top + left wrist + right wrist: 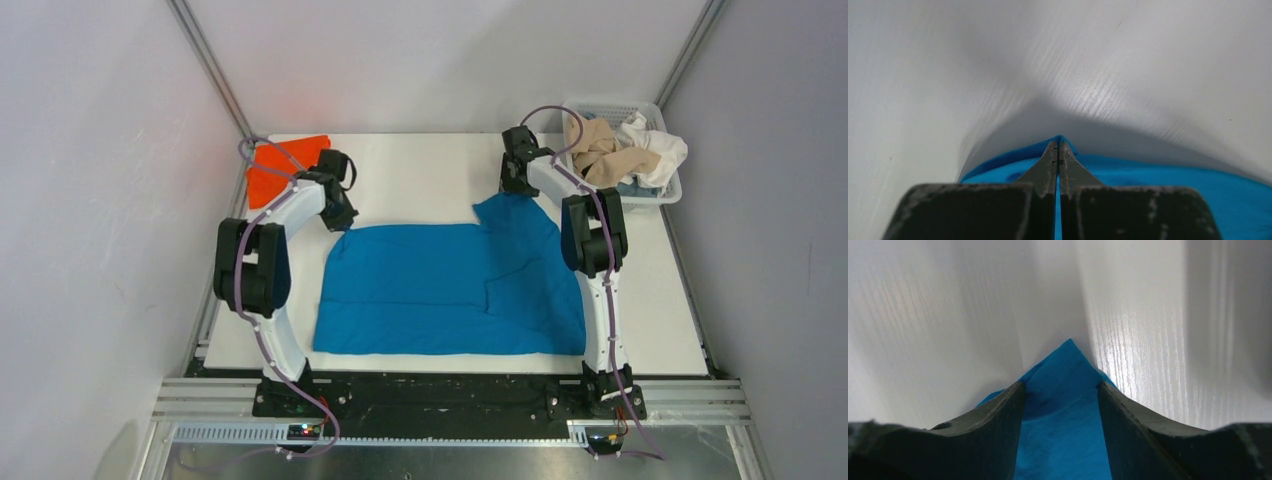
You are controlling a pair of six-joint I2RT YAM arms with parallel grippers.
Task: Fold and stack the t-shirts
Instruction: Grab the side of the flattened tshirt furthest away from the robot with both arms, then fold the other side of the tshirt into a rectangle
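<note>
The blue shirt (440, 285) lies spread flat on the white tabletop (420, 165) in front of both arm bases, its near hem running along the near edge. One flap is folded over on the right-hand side. At the shirt's far left corner the left pincer (1058, 148) is clenched, its two fingers pressed together with a tip of blue cloth pinched between them and poking out just past their ends. At the far right, where the cloth rises to a point, the right pincer (1062, 386) is released. Its fingers stand apart on either side of the blue point, which lies between them and reaches a little beyond. Just behind the left pincer and to its left, an orange shirt (275, 165) sits at the far left corner of the tabletop, partly hidden by the arm. Beyond the right pincer and to its right stands a white basket (612, 106) holding a crumpled beige shirt (598, 150) and a white shirt (662, 146) that hangs over its rim.
</note>
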